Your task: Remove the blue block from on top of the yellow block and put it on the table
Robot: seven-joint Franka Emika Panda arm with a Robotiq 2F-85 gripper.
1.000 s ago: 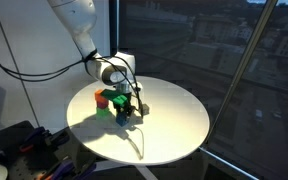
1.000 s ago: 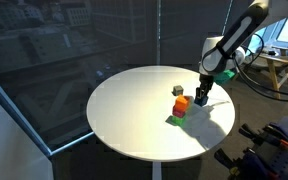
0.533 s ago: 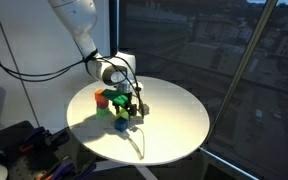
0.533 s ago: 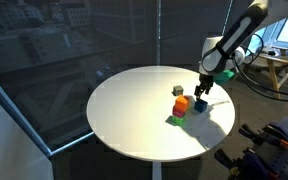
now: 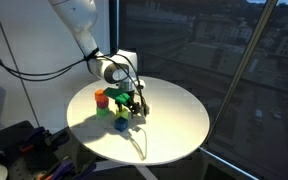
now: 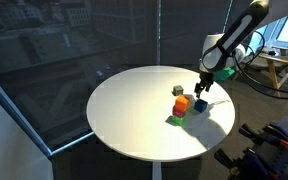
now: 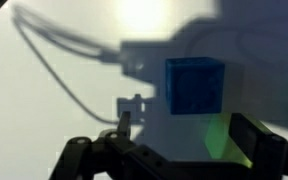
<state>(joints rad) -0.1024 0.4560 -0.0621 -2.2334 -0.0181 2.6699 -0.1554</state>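
Observation:
The blue block rests on the white table, just beyond my fingertips in the wrist view. My gripper hangs above it, open, with nothing between its fingers. In both exterior views the gripper is a little above the blue block. The yellow block shows right beside the blue one, on the far side in exterior view 1, and they look to be touching. The yellow block is partly hidden in the wrist view. The table is round.
An orange cube, a green cube and a grey cube cluster close to the blue block. A thin grey line lies across the table toward its edge. Dark glass walls stand behind the table.
My gripper has gone from partly open to fully open, letting go of the blue block, and has risen slightly. The blue block stays where it was let go.

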